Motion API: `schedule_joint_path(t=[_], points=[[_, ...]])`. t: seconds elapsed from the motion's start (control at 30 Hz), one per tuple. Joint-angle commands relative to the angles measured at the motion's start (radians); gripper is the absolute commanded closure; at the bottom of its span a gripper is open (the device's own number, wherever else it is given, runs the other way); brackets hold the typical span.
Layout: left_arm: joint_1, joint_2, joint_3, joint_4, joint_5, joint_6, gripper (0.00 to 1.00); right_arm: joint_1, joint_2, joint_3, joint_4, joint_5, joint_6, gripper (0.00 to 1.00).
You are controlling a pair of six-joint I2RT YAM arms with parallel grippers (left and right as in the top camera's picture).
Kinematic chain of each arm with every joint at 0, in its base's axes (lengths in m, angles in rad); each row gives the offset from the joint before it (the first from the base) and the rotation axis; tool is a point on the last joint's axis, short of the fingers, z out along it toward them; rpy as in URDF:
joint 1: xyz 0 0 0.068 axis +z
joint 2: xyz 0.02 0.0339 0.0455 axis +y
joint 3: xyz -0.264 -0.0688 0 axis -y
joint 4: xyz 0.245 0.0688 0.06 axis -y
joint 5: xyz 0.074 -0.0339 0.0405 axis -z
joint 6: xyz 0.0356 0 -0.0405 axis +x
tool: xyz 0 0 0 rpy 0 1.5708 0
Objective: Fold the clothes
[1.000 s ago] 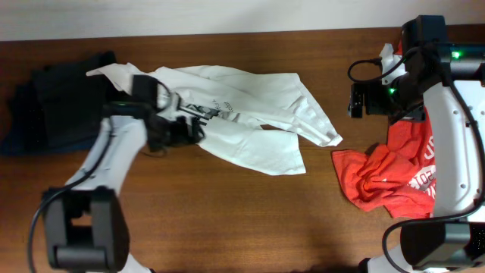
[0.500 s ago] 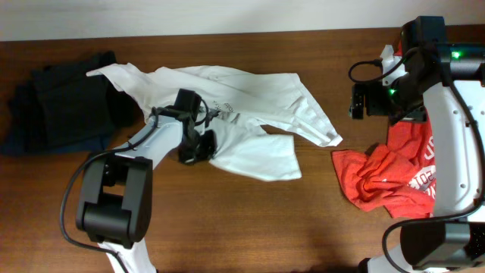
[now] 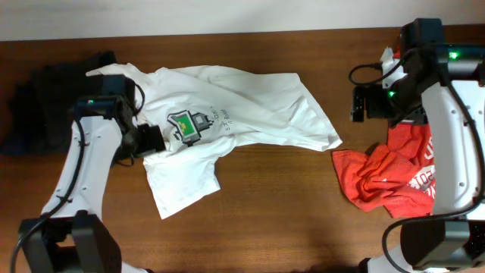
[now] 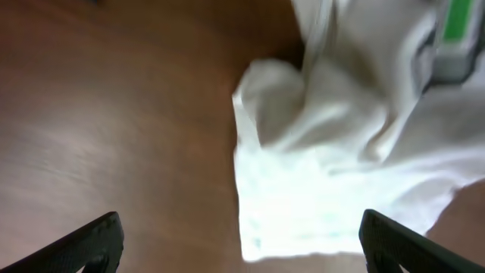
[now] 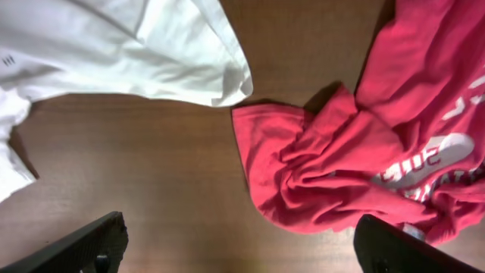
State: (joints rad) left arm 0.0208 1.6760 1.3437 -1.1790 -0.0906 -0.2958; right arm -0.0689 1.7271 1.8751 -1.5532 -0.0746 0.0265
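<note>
Bare tabletop (image 3: 288,220) lies open across the lower middle. The white shirt (image 3: 250,106) covers the upper centre, a dark heap (image 3: 53,106) the upper left, the red shirt (image 3: 386,182) the right edge.

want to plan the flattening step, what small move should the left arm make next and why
Probably lower the left gripper and pinch the bunched edge of the white T-shirt just ahead of it. Its jaws stand open and empty, and the shirt lies rumpled with one flap skewed, so it needs pulling flat before any fold.

Red T-shirt (image 5: 341,167) — cropped (right edge).
</note>
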Motion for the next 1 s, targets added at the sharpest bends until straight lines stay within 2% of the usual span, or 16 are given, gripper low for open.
schedule_joint_path(t=[0.0, 0.03, 0.1, 0.17, 0.33, 0.5, 0.57, 0.67, 0.73, 0.9, 0.97], points=[[-0.001, 0.01, -0.106, 0.002, 0.045, -0.006, 0.01, -0.005, 0.002, -0.119, 0.052, 0.015, 0.01, 0.29], [-0.001, 0.01, -0.135, 0.005, 0.052, -0.006, 0.01, -0.005, 0.002, -0.169, 0.084, 0.016, 0.016, 0.51], [-0.001, 0.01, -0.198, 0.023, 0.067, -0.005, 0.01, -0.006, 0.002, -0.279, 0.167, 0.016, 0.044, 0.88], [-0.001, 0.01, -0.252, 0.061, 0.083, -0.005, 0.01, -0.006, 0.002, -0.395, 0.26, 0.015, 0.085, 0.95], [-0.001, 0.01, -0.366, 0.241, 0.164, -0.002, 0.01, -0.005, 0.002, -0.67, 0.477, -0.076, 0.086, 0.94], [-0.001, 0.01, -0.428, 0.382, 0.22, -0.002, 0.01, -0.006, 0.002, -0.831, 0.626, -0.071, 0.087, 0.92], [-0.001, 0.01, -0.437, 0.407, 0.256, -0.002, 0.02, -0.006, 0.003, -0.886, 0.695, -0.058, 0.087, 0.87], [-0.001, 0.01, -0.438, 0.408, 0.26, -0.002, 0.04, -0.034, 0.004, -0.925, 0.748, 0.074, 0.142, 0.8], [-0.001, 0.01, -0.44, 0.405, 0.26, -0.002, 0.04, -0.094, 0.014, -0.927, 0.751, 0.192, 0.195, 0.78], [-0.001, 0.01, -0.441, 0.402, 0.262, -0.002, 0.04, -0.333, 0.02, -0.919, 0.763, 0.296, 0.364, 0.79], [-0.001, 0.01, -0.441, 0.401, 0.263, -0.002, 0.04, -0.441, 0.02, -0.896, 0.755, 0.285, 0.388, 0.68]])
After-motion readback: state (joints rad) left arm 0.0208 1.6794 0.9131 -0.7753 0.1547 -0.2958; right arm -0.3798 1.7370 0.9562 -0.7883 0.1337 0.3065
